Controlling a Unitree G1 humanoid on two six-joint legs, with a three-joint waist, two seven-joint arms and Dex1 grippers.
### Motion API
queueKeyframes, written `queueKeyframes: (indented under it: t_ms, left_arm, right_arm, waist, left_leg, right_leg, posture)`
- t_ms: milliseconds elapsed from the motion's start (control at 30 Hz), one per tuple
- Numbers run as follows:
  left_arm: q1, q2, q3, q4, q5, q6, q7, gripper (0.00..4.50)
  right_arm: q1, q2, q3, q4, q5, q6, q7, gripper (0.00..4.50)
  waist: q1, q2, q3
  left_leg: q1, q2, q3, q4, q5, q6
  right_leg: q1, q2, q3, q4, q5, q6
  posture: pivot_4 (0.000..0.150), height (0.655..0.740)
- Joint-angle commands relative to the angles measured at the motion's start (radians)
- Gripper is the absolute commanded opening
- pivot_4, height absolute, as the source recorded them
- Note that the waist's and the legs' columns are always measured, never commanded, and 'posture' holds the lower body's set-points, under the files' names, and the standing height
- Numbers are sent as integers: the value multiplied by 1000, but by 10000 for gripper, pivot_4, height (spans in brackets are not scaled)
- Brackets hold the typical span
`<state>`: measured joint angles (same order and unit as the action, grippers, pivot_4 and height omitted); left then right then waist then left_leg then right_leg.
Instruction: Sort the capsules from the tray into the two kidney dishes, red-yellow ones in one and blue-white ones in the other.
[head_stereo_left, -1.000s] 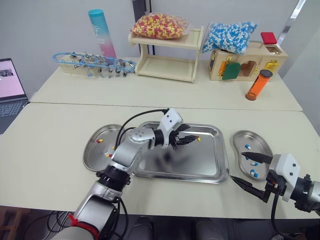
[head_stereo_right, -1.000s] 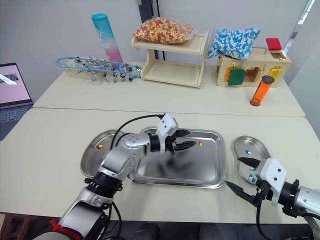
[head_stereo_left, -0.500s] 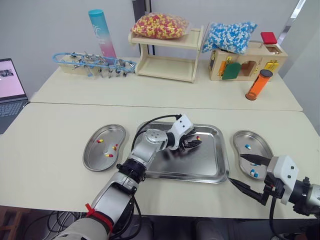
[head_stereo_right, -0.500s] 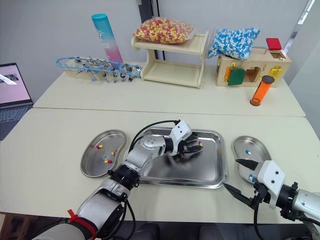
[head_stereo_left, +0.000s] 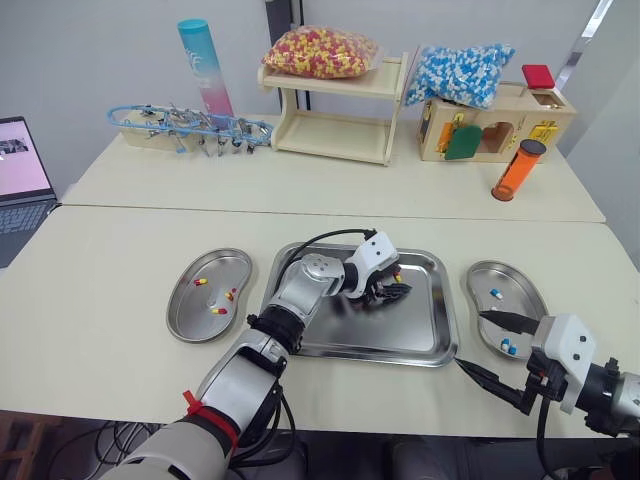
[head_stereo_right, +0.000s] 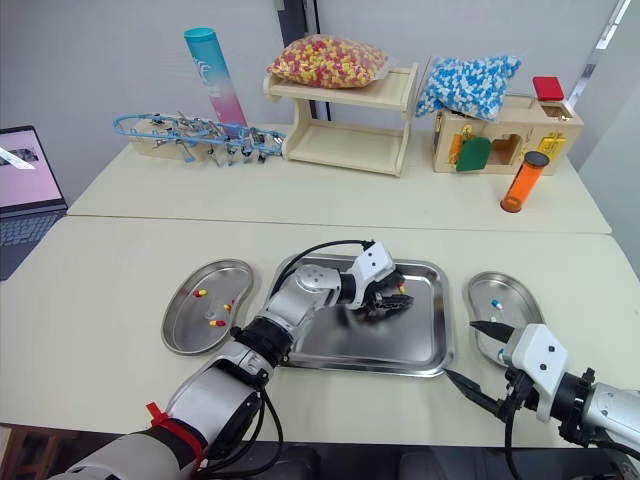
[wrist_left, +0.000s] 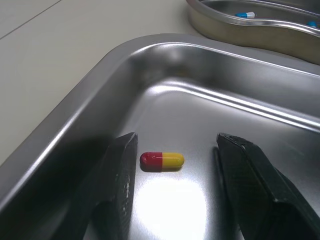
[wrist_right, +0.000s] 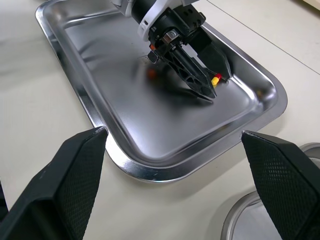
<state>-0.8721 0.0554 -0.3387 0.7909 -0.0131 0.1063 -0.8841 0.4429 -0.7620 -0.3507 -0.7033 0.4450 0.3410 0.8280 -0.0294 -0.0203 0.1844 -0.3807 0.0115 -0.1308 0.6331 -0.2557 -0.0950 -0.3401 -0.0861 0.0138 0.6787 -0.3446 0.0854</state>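
Red-yellow capsule (wrist_left: 162, 160) is lying flat on the floor of the steel tray (wrist_left: 70, 135), toward the tray's far right corner. The left gripper (wrist_left: 176, 137) is reaching in low over the tray floor with its two black fingers spread apart, gripping nothing. The capsule is sitting in the gap between them, crosswise to the fingers. It is just beside one finger (wrist_left: 120, 175) without touching it, and clearly apart from the other. The left kidney dish (head_stereo_left: 185, 300) is sitting just beside the tray's left edge and is holding three red-yellow capsules (head_stereo_left: 218, 310). The right kidney dish (head_stereo_left: 478, 276) is sitting just beside the tray's right edge and is holding blue-white capsules (head_stereo_left: 494, 293). The right gripper (head_stereo_left: 471, 338) is hovering over the table near its front edge, by the tray's near right corner and the near end of the right kidney dish. Its fingers are splayed wide and holding nothing, well apart from the capsule in the tray.
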Motion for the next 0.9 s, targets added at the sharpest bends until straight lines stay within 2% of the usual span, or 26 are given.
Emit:
queueKeyframes:
  t_ms: [33,100,167,400,567,733,900]
  left_arm:
    - [0,-3,1,21,22,-11,-11,14608]
    - [5,-1,2,18,25,-15,-14,7716]
    - [10,2,4,10,25,-17,-17,5065]
    - [24,34,28,-82,6,-12,-34,5058]
    - [63,106,71,-295,-34,47,-62,5051]
    - [143,223,134,-589,-103,194,-80,5050]
    - [281,426,325,-891,-218,402,-55,5049]
  right_arm:
    - [5,9,-9,-36,13,0,-4,45000]
    - [7,10,-7,-37,13,-1,-5,45000]
    - [6,10,-4,-36,13,-1,-6,45000]
    - [-15,8,11,-19,8,-8,-1,45000]
    - [-37,4,21,-20,10,-5,2,45000]
    - [-68,-3,38,-30,18,3,4,45000]
    - [-168,-18,87,-54,50,36,1,45000]
  waist:
    - [0,0,0]
    - [0,0,0]
    - [0,0,0]
    - [-2,0,0]
    - [-1,0,0]
    - [-4,1,0]
    - [-15,1,-1]
  left_leg:
    - [0,0,0,0,0,0]
    - [0,0,0,0,0,0]
    - [0,0,0,0,0,0]
    - [0,0,0,0,0,0]
    - [0,0,-1,0,1,-2]
    - [0,0,-1,0,2,-4]
    - [1,1,-1,-1,2,-4]
  right_leg:
    - [0,0,0,0,0,0]
    - [0,0,0,0,0,0]
    - [0,0,0,0,0,0]
    - [0,0,0,0,0,0]
    - [0,0,0,0,0,0]
    - [0,0,0,0,0,0]
    - [0,0,0,1,0,0]
  posture:
    - [1500,7400]
    - [1500,7400]
    - [1500,7400]
    - [1500,7400]
    - [1500,7400]
    - [1500,7400]
    - [1500,7400]
